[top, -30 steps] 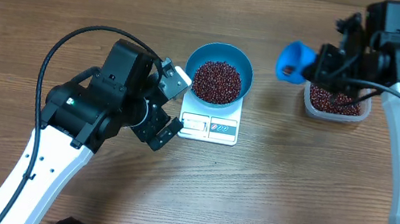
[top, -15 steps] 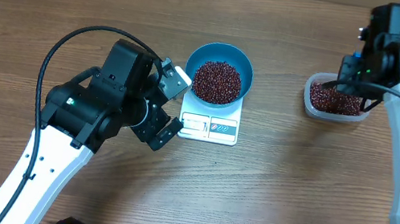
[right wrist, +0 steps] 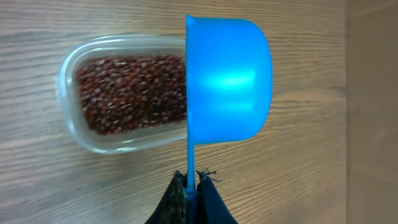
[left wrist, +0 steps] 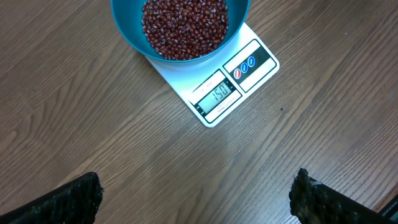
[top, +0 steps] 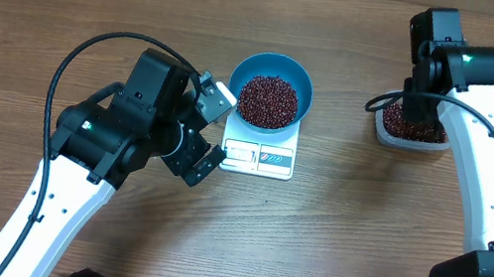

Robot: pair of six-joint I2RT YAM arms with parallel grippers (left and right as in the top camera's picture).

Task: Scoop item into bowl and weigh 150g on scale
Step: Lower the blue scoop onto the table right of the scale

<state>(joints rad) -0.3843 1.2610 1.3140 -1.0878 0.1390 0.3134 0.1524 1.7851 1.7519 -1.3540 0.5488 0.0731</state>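
Here, overhead view: bowl (top: 305, 86) sits on scale (top: 259, 157) at mid tabletop (top: 361, 238), filled with beans (top: 267, 100); clear tub (top: 412, 129) of more beans lies well apart to the right, partly under the right arm.
Left wrist view only: scale display (left wrist: 217, 94) is legible and looks like 150.
Right wrist view only: blue scoop (right wrist: 227, 78), hidden from overhead, turned on its side over one end of the tub; contents not visible.
Left arm: bent high beside the scale, wrist aimed at it; left gripper (top: 216, 129) spread wide, holding nothing.
Right arm: reaches over the tub; right gripper (right wrist: 191, 186) clenched on the scoop's thin handle.
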